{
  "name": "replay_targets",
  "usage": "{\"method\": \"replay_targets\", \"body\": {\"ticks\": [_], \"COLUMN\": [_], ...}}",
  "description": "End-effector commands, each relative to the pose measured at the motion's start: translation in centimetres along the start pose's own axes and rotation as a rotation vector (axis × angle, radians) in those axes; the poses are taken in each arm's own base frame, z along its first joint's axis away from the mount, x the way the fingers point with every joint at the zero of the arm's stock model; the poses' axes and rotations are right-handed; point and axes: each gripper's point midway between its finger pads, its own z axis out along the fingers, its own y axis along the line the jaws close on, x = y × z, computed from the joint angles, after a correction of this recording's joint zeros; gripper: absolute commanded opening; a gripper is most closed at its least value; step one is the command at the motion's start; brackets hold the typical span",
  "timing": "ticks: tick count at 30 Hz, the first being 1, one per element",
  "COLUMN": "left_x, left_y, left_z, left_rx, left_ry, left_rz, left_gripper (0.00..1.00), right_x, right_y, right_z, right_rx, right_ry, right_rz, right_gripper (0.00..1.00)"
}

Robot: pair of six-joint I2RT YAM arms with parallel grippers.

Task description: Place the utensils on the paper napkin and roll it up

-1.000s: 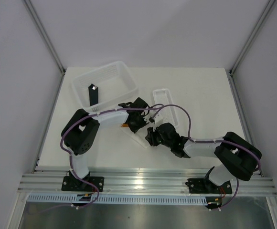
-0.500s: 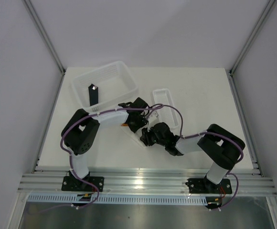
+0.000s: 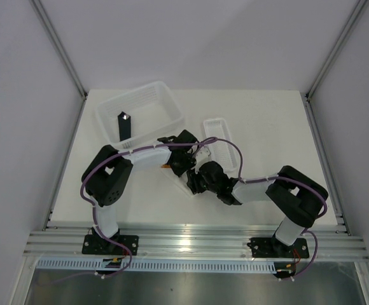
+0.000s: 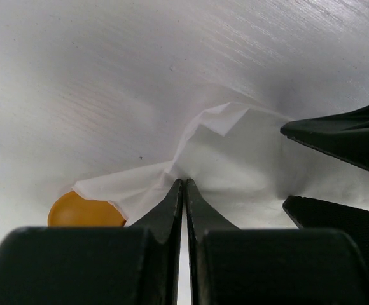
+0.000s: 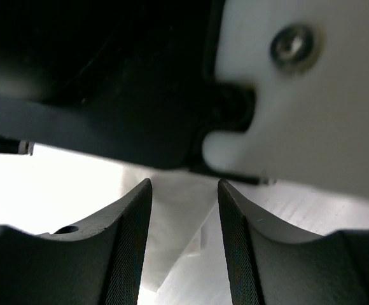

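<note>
My left gripper is shut on a raised fold of the crumpled white paper napkin. An orange round spoon bowl pokes out from under the napkin's left edge. The other utensils are hidden. My right gripper is open, with its jaws on either side of a napkin flap and not touching it. Its black fingers show at the right of the left wrist view. From above, the left gripper and right gripper meet mid-table over the napkin. A bit of orange utensil shows there.
A large white slotted basket holding a black upright block stands at the back left. A narrow white ribbed tray lies just behind the grippers. The left arm's wrist hangs close above the right gripper.
My right gripper has moved left, closer to the left gripper and over the napkin, and its arm has folded in. The left arm has stayed put.
</note>
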Motion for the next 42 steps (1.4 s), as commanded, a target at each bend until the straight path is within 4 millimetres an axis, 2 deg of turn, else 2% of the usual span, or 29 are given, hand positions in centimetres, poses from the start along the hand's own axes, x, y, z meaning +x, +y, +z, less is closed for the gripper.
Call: {"method": "replay_targets", "body": {"ticks": [1,3,6,10,15,21,24,28,32,33,34,36,42], "left_x": [2.1,1.9,2.1,2.0,2.0,1.8,1.6,1.2,1.2,1.2,1.3,1.8,1.6], "left_y": [-1.2,-1.2,-1.3,-1.2,-1.0,0.1,-0.1,-0.1,0.0,0.0,0.0,-0.2,0.1], "left_z": [1.3,1.3,1.4,1.3,1.1,0.6,0.4,-0.1,-0.4,-0.4,-0.3,0.0,0.1], "left_rx": [0.046,0.048,0.050,0.049,0.056,0.035,0.042,0.046,0.059,0.058,0.057,0.061,0.051], "left_ry": [0.062,0.058,0.064,0.061,0.054,0.044,0.036,0.018,0.022,0.023,0.025,0.039,0.038], "left_rz": [0.009,0.009,0.009,0.009,-0.010,-0.033,-0.042,-0.056,-0.081,-0.083,-0.083,-0.081,-0.076], "left_gripper": [0.04,0.04,0.04,0.04,0.04,0.04,0.04,0.05,0.05,0.05,0.05,0.05,0.05], "right_x": [-1.7,-1.1,1.2,3.2,4.6,7.6,8.9,9.7,9.7,7.7,7.9,6.1,6.1], "right_y": [-1.0,-1.1,-1.5,-1.0,-0.6,-1.0,-1.7,-2.3,-2.1,-1.7,-1.5,-1.2,-1.0], "right_z": [-0.1,0.2,0.5,0.7,0.4,-0.8,-1.2,-1.2,-1.5,-1.6,-2.1,-2.6,-2.5], "right_rx": [0.052,0.040,0.026,-0.024,-0.054,-0.033,0.018,0.061,0.075,0.067,0.061,0.058,0.050], "right_ry": [0.003,0.025,0.079,0.133,0.196,0.310,0.351,0.368,0.342,0.260,0.247,0.178,0.166], "right_rz": [-0.027,-0.003,0.022,0.050,0.091,0.121,0.131,0.129,0.106,0.092,0.079,0.069,0.055], "right_gripper": [0.50,0.49,0.49,0.48,0.44,0.46,0.47,0.46,0.46,0.46,0.47,0.47,0.48]}}
